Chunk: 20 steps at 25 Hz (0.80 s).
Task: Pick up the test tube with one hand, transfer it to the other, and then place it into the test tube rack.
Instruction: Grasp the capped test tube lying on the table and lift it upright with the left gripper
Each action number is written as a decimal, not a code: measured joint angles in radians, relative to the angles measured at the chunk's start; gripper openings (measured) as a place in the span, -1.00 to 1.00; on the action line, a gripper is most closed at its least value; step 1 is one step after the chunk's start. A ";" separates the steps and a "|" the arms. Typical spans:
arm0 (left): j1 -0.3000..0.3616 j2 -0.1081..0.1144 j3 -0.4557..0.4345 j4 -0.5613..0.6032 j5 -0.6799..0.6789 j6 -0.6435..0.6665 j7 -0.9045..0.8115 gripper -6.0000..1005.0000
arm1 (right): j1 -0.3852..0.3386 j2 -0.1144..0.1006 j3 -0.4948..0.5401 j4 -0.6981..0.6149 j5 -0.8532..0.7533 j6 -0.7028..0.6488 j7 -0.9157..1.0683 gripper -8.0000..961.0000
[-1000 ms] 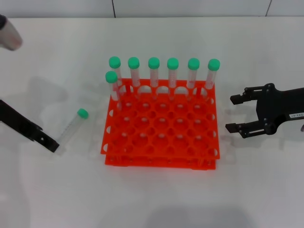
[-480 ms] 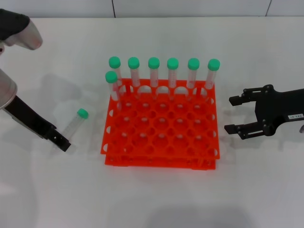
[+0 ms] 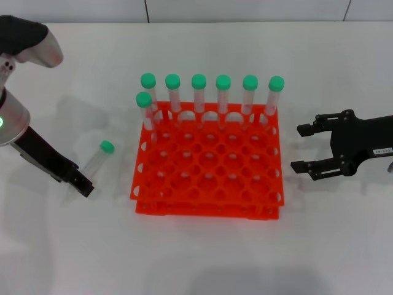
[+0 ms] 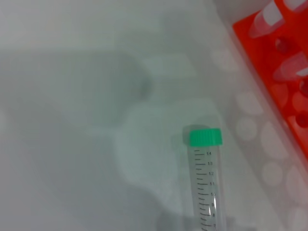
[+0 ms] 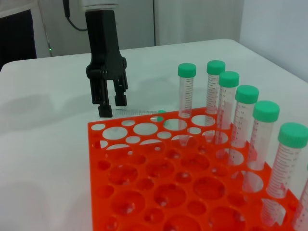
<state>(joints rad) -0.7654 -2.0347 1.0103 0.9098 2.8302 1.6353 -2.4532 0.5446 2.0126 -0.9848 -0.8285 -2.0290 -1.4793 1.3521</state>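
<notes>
The test tube (image 3: 96, 160) lies flat on the white table left of the rack, its green cap toward the back. In the left wrist view the test tube (image 4: 207, 187) shows its graduation marks, cap away from the camera. My left gripper (image 3: 82, 184) hangs low over the tube's bottom end; from the right wrist view this left gripper (image 5: 112, 106) points down with its fingers slightly apart and nothing gripped. The orange test tube rack (image 3: 209, 208) stands mid-table. My right gripper (image 3: 302, 147) rests open just right of it, fingers pointing at the rack.
Several green-capped tubes (image 3: 198, 92) stand upright along the rack's back row, plus one in the second row at the left. The rack's corner (image 4: 269, 53) lies close to the loose tube. Bare white table surrounds everything.
My left arm has swung in from the left edge and its gripper has moved right, closer over the lying tube's bottom end. The tube, rack and right gripper have not moved.
</notes>
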 joint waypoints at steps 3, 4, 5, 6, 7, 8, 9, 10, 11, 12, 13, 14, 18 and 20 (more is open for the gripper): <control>0.000 -0.002 0.012 -0.007 0.000 -0.003 -0.001 0.28 | 0.000 0.000 0.000 0.000 0.000 0.000 -0.001 0.60; 0.000 -0.002 0.018 -0.010 0.001 -0.006 -0.002 0.27 | 0.000 0.000 0.000 0.000 0.000 0.000 -0.001 0.60; -0.001 -0.003 0.024 -0.013 0.001 -0.009 -0.005 0.26 | 0.000 0.000 0.000 0.000 0.001 0.001 -0.001 0.60; -0.004 -0.004 0.040 -0.027 0.001 -0.022 -0.014 0.22 | 0.001 0.000 0.000 0.000 0.001 0.001 -0.001 0.60; -0.004 -0.004 0.040 -0.027 0.001 -0.022 -0.014 0.17 | 0.001 0.000 0.000 0.000 0.001 0.001 -0.001 0.60; -0.005 -0.004 0.047 -0.033 0.001 -0.029 -0.018 0.13 | 0.001 0.000 0.000 0.000 0.001 0.001 -0.001 0.60; -0.006 -0.004 0.052 -0.036 0.001 -0.033 -0.022 0.09 | 0.001 0.000 0.000 0.000 0.001 0.001 -0.001 0.60; -0.007 -0.004 0.056 -0.036 0.001 -0.038 -0.025 0.05 | 0.001 0.000 0.000 0.000 0.001 0.001 -0.001 0.60; -0.007 -0.004 0.059 -0.036 0.001 -0.041 -0.027 0.00 | 0.001 0.000 0.000 0.000 0.001 0.001 -0.001 0.60; -0.009 -0.004 0.060 -0.037 0.001 -0.043 -0.028 -0.04 | 0.002 0.000 0.000 0.001 0.001 0.002 -0.001 0.60; -0.010 -0.003 0.060 -0.037 0.002 -0.043 -0.029 -0.08 | 0.002 0.000 0.000 0.001 0.001 0.003 -0.001 0.60; -0.010 -0.003 0.060 -0.037 0.002 -0.043 -0.029 -0.12 | 0.002 0.000 0.000 0.001 0.001 0.004 -0.001 0.60; -0.013 -0.001 0.063 -0.043 0.002 -0.045 -0.030 -0.26 | 0.004 0.000 0.000 0.002 0.001 0.006 -0.001 0.60; -0.016 -0.001 0.065 -0.045 0.002 -0.046 -0.030 -0.31 | 0.004 0.000 0.000 0.002 0.002 0.006 -0.001 0.60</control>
<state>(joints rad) -0.7809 -2.0360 1.0749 0.8652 2.8318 1.5891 -2.4828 0.5488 2.0126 -0.9848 -0.8268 -2.0268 -1.4729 1.3514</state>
